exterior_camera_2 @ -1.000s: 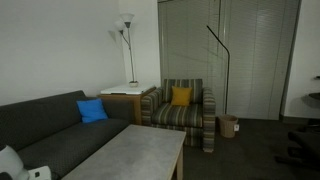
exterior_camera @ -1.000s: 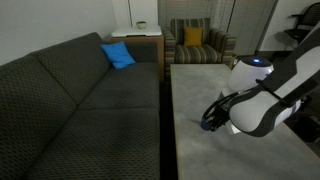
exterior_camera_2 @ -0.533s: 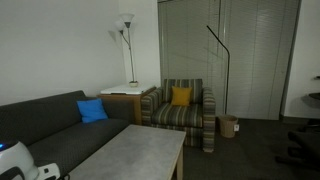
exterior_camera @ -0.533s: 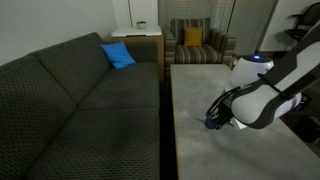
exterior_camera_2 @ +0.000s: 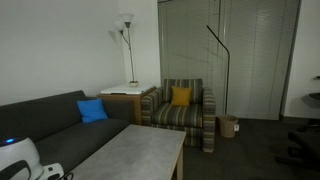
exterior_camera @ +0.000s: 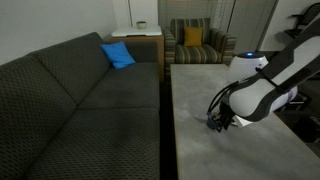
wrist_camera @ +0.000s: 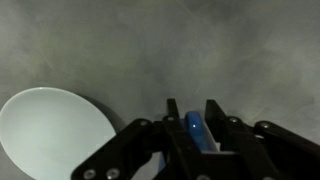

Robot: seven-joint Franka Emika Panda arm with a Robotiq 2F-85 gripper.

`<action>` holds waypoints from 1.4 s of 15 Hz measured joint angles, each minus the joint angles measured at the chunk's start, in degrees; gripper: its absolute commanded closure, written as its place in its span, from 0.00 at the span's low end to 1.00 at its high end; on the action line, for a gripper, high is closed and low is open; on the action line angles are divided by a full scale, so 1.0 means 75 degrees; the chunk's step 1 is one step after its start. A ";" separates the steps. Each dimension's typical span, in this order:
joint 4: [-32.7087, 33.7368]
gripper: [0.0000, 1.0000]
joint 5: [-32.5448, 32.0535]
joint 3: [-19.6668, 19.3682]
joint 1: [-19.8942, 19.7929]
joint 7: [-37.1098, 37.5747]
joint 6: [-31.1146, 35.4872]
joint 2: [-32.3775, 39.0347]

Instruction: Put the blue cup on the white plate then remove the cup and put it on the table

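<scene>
In the wrist view my gripper point(wrist_camera: 195, 112) is opening around the rim of the blue cup point(wrist_camera: 194, 130), which shows as a narrow blue strip between the two black fingers. The white plate point(wrist_camera: 50, 135) lies on the table point(wrist_camera: 180, 50) at the lower left, apart from the cup. In an exterior view the gripper point(exterior_camera: 216, 122) is low over the grey table point(exterior_camera: 200, 90) with a bit of dark blue cup at its tip. The plate is hidden there behind the arm.
A dark sofa point(exterior_camera: 80, 100) runs along the table's side, with a blue cushion point(exterior_camera: 117, 55) on it. A striped armchair point(exterior_camera_2: 185, 108) with a yellow cushion stands past the table's far end. A small side table point(exterior_camera: 140, 38) and a floor lamp point(exterior_camera_2: 126, 40) stand at the back.
The arm has shifted along the table over the last second, carrying the cup in the gripper; its white wrist body has moved further into the lower left of an exterior view.
</scene>
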 measured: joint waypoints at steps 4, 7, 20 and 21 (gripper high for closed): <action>0.0028 0.06 -0.0012 -0.0001 0.0000 -0.0032 -0.0312 0.0000; 0.0041 0.00 -0.0021 0.0010 0.0000 -0.0131 -0.0432 -0.0001; -0.1408 0.00 -0.0022 -0.0076 0.0302 -0.0316 0.0063 -0.1037; -0.1609 0.00 -0.0022 -0.0119 0.0354 -0.0255 0.0150 -0.1184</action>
